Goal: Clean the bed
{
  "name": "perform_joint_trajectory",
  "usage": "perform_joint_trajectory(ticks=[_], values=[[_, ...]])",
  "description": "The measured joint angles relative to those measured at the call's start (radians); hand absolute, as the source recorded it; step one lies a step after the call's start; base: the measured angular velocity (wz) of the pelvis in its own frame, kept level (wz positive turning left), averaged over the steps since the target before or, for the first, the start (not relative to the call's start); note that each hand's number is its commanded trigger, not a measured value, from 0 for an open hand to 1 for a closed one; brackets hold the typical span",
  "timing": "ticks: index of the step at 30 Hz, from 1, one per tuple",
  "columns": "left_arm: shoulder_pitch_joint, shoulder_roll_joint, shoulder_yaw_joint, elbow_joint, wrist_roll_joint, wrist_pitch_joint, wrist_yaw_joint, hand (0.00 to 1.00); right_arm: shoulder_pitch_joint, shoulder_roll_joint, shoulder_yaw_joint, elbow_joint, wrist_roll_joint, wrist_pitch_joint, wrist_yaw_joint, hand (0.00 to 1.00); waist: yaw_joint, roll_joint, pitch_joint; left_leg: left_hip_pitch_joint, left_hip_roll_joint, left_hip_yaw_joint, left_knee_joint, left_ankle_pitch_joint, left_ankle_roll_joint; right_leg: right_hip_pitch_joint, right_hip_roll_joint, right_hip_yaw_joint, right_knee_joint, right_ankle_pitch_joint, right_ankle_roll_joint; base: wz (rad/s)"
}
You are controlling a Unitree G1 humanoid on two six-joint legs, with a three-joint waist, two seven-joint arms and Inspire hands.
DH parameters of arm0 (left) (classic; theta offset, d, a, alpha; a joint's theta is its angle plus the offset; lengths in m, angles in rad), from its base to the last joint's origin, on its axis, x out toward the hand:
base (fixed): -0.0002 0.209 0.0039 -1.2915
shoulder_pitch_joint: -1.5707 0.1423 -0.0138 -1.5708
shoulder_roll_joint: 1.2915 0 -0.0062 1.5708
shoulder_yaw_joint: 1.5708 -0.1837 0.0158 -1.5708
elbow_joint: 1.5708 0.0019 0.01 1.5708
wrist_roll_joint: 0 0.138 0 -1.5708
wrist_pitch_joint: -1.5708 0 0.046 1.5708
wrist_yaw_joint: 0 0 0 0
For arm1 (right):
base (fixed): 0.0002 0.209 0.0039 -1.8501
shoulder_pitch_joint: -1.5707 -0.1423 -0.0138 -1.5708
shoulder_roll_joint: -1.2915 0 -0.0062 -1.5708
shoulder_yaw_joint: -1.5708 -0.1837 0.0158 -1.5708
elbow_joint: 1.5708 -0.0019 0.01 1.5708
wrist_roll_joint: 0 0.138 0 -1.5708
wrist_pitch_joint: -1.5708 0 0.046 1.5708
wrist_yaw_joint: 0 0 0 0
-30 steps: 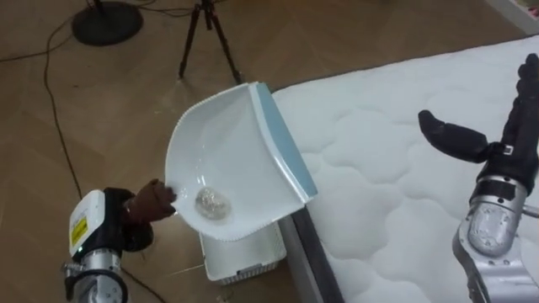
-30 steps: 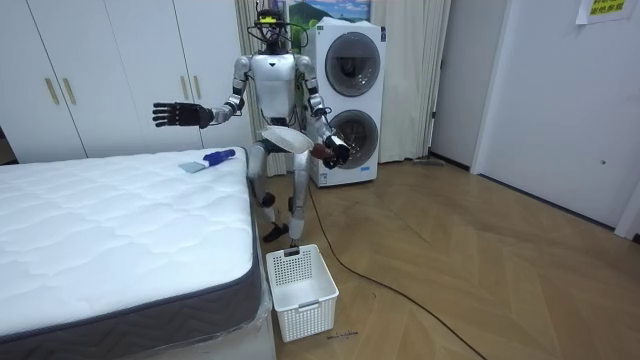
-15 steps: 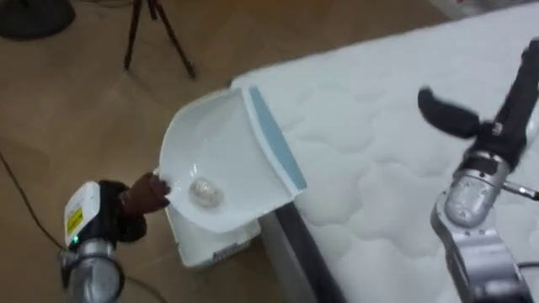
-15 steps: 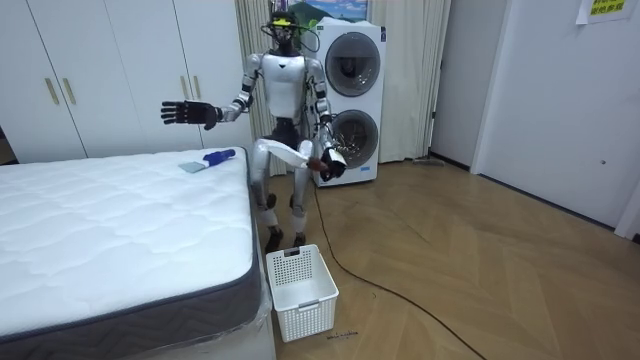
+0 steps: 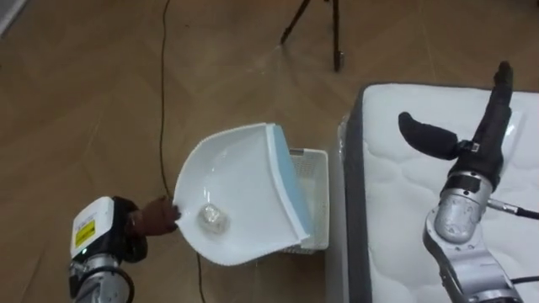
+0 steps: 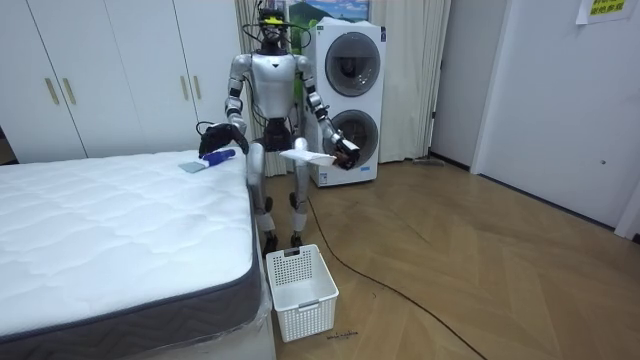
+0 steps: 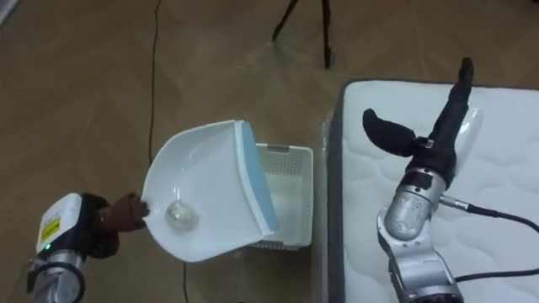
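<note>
My left hand (image 5: pixel 153 216) is shut on the handle of a white dustpan (image 5: pixel 240 189) with a blue lip, held out over the floor. A small crumpled ball (image 5: pixel 210 218) lies in the pan near the handle. A white slatted basket (image 5: pixel 310 198) stands on the floor below the pan's lip, against the bed's corner. My right hand (image 5: pixel 459 135) is open, fingers straight and thumb out, above the white quilted mattress (image 5: pixel 404 219). In the room view I stand at the bed's far corner, right hand (image 6: pixel 214 137) just above a blue brush (image 6: pixel 219 156) on the mattress.
A tripod (image 5: pixel 327 23) stands on the wood floor beyond the bed's corner, and a dark cable (image 5: pixel 162 93) runs across the floor. Stacked washing machines (image 6: pixel 350 100) are behind me, with white wardrobes (image 6: pixel 100 80) along the wall.
My right arm has come down from held out high to just over the brush on the bed. My view has swung, so the basket now lies under the pan's lip.
</note>
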Motion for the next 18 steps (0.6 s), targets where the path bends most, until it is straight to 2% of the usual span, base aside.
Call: perform_joint_trajectory(ticks=[5, 10, 12, 15, 18], values=[[-0.037, 0.000, -0.016, 0.066, 0.000, 0.001, 0.030, 1.00, -0.016, 0.002, 0.022, 0.036, -0.005, -0.011, 0.002, 0.00, -0.027, -0.007, 0.0027, -0.043, -0.001, -0.007, 0.014, -0.006, 0.008, -0.026, -0.006, -0.026, 0.003, 0.001, 0.003, 0.08], [-0.077, 0.000, -0.035, 0.127, 0.000, 0.007, 0.034, 1.00, -0.019, 0.002, 0.024, 0.078, -0.012, -0.030, -0.007, 0.00, -0.034, 0.001, 0.0085, -0.097, -0.008, -0.016, 0.050, -0.017, 0.020, -0.074, -0.018, -0.036, 0.039, -0.004, 0.010, 0.08], [-0.084, 0.000, -0.044, 0.139, 0.000, 0.016, 0.041, 1.00, -0.019, 0.003, 0.025, 0.086, -0.012, -0.030, -0.012, 0.00, -0.037, 0.012, 0.0156, -0.126, -0.010, -0.020, 0.072, -0.022, 0.025, -0.101, -0.021, -0.033, 0.056, -0.006, 0.014, 0.02], [-0.095, 0.004, -0.044, 0.145, 0.004, 0.032, 0.045, 1.00, -0.018, 0.010, 0.027, 0.092, -0.014, -0.030, -0.012, 0.00, -0.042, 0.015, 0.0168, -0.166, -0.014, -0.018, 0.095, -0.024, 0.028, -0.154, -0.034, -0.031, 0.099, -0.011, 0.021, 0.00], [-0.109, 0.008, -0.048, 0.147, 0.026, 0.054, 0.046, 1.00, -0.018, 0.014, 0.034, 0.098, -0.023, -0.030, -0.006, 0.00, -0.053, 0.016, 0.0165, -0.197, -0.022, -0.017, 0.101, -0.023, 0.029, -0.190, -0.044, -0.027, 0.119, -0.019, 0.016, 0.00]])
